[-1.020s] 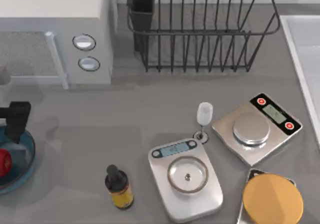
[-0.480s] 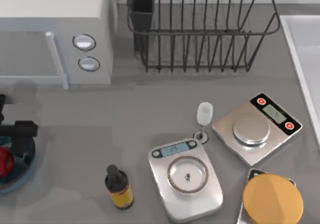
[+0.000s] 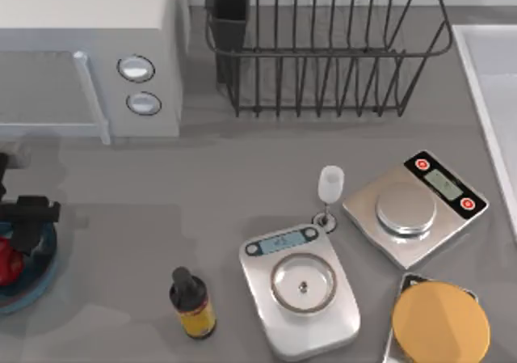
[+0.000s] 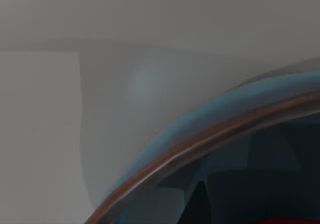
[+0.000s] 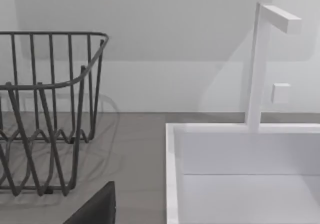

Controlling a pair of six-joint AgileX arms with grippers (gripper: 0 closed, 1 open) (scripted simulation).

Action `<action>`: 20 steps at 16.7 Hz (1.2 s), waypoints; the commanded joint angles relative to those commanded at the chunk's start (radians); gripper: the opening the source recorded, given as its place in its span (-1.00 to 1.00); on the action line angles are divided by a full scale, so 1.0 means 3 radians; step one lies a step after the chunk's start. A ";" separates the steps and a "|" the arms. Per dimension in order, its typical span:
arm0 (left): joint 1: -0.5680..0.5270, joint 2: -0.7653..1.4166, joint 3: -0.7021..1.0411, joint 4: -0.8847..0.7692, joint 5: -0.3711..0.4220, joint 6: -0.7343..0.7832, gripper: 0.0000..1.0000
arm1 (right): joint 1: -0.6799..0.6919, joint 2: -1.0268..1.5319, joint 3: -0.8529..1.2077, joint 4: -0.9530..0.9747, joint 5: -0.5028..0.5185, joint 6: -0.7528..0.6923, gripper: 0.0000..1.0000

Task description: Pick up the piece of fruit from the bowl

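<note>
Piece of fruit (image 3: 8,259) seated in bowl (image 3: 36,278) at left edge of bench (image 3: 202,193).
Left end effector (image 3: 28,217) positioned directly above bowl rim, just beside fruit; finger spacing cannot be determined. Bottle (image 3: 192,303) and scale (image 3: 300,289) located well to the right. Dish rack (image 3: 323,48) at rear.

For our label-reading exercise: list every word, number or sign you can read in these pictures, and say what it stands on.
No text can be read.
Middle scale display: marks too blurred.
Right scale display: too blurred; its red buttons' signs are too small.
Small bottle yellow label: nothing legible.
Microwave knobs: no readable markings.
</note>
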 joint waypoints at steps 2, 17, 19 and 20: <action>0.0000 0.0000 0.0000 0.0000 0.0000 0.0000 -0.21 | 0.0000 0.0000 0.0000 0.0000 0.0000 0.0000 1.00; -0.0009 -0.0202 0.0054 -0.0152 -0.0053 -0.0007 -1.00 | 0.0000 0.0000 0.0000 0.0000 0.0000 0.0000 1.00; 0.0009 -0.0220 0.0133 -0.0260 -0.0054 -0.0005 -1.00 | 0.0000 0.0000 0.0000 0.0000 0.0000 0.0000 1.00; 0.0022 -0.0237 0.0215 -0.0364 -0.0055 -0.0003 -1.00 | 0.0000 0.0000 0.0000 0.0000 0.0000 0.0000 1.00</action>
